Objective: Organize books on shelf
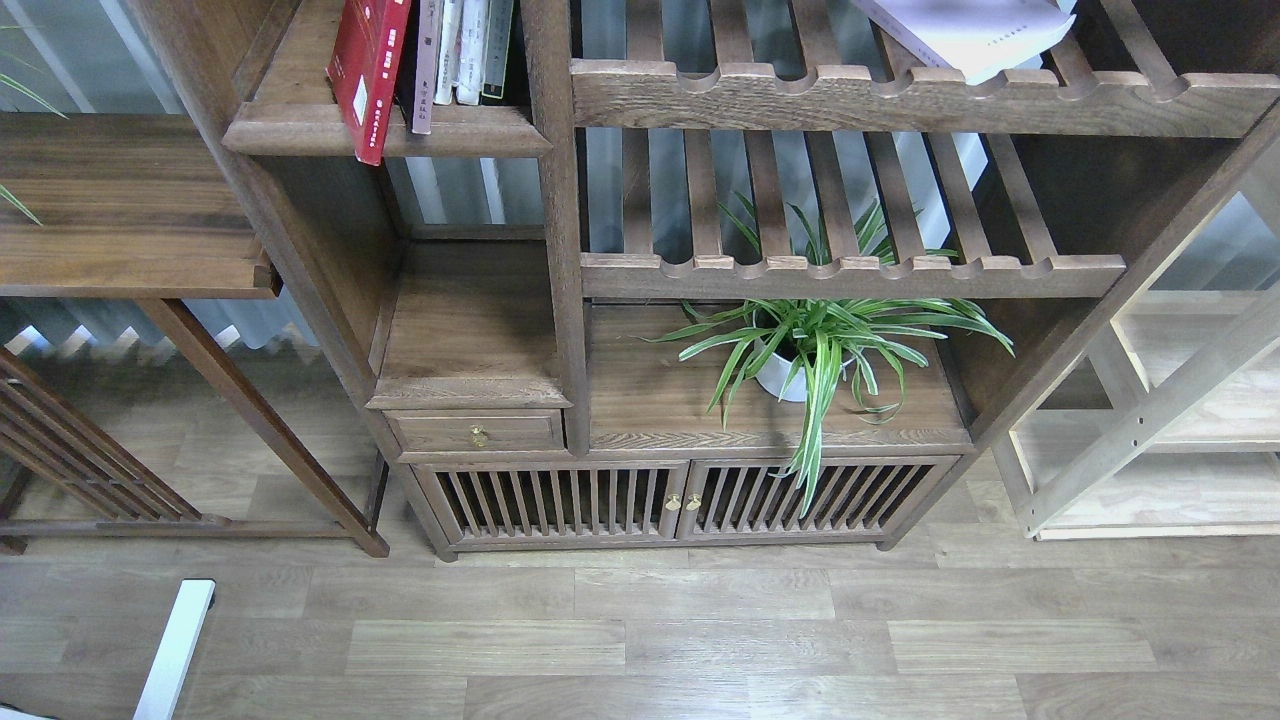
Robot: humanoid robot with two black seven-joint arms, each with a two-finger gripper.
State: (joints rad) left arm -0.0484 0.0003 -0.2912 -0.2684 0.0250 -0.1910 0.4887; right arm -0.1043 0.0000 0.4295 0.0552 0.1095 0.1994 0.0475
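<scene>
Red book [366,70] (white label on spine) overhangs the dark-brown shelf [300,128].

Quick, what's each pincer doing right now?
Left pincer: not in view, so its state cannot be told.
Right pincer: not in view either, cannot be told.

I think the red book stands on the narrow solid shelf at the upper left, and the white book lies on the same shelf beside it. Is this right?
Not quite. The head view shows the red book on the narrow solid shelf, but the white book lies on the slatted shelf at the upper right, not beside it.
</scene>
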